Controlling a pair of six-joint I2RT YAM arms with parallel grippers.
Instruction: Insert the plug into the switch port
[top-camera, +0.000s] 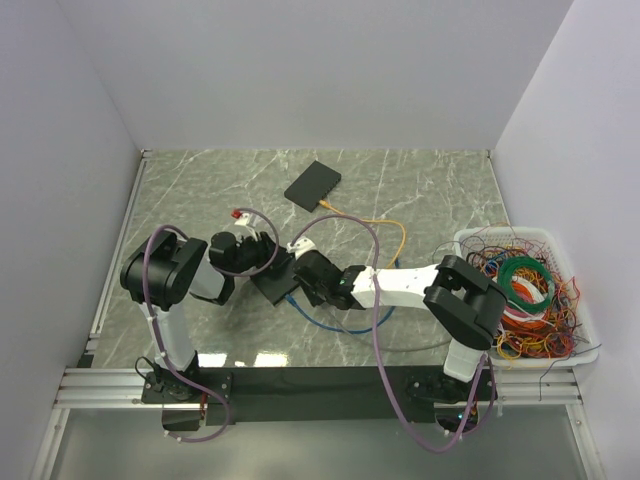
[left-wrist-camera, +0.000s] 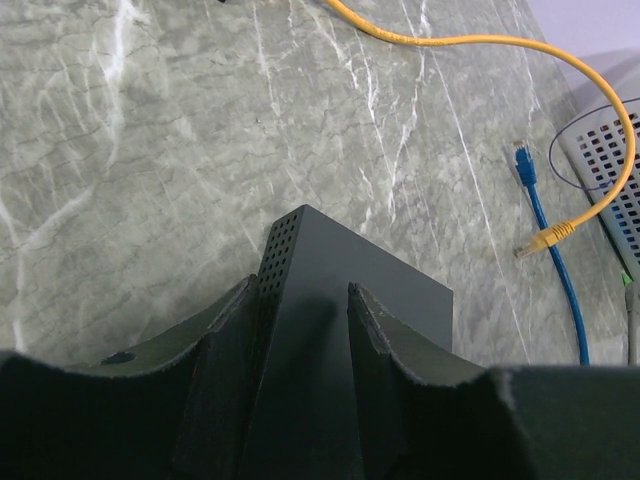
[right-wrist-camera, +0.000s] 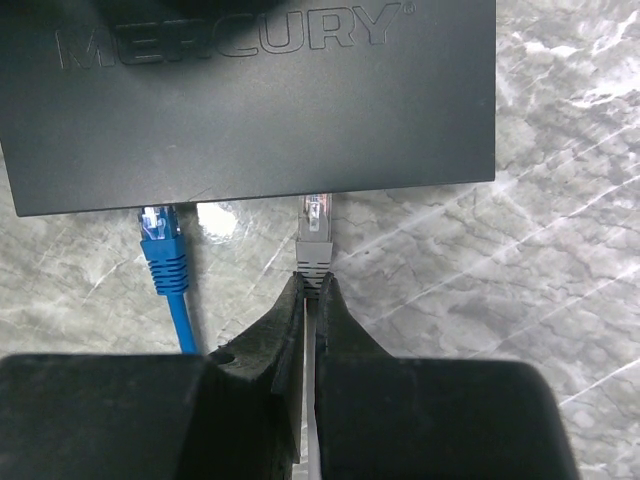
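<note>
Here the grey plug (right-wrist-camera: 314, 235) lies straight ahead of the right gripper (right-wrist-camera: 312, 287), whose jaws are pressed together on the tail end of this plug. The long axis of the plug runs in line with the fingers and meets the near edge of the black switch (right-wrist-camera: 250, 100) squarely. Its clear tip touches that edge, but how deep it sits in a port I cannot tell. 1 blue plug (right-wrist-camera: 160, 240) lies beside it. The right arm (top-camera: 400, 285) stretches low over the table (right-wrist-camera: 500, 280) toward the left arm (top-camera: 185, 265). The left gripper (left-wrist-camera: 300, 287) straddles the switch and is still closing on its 2 sides, to brace it.
</note>
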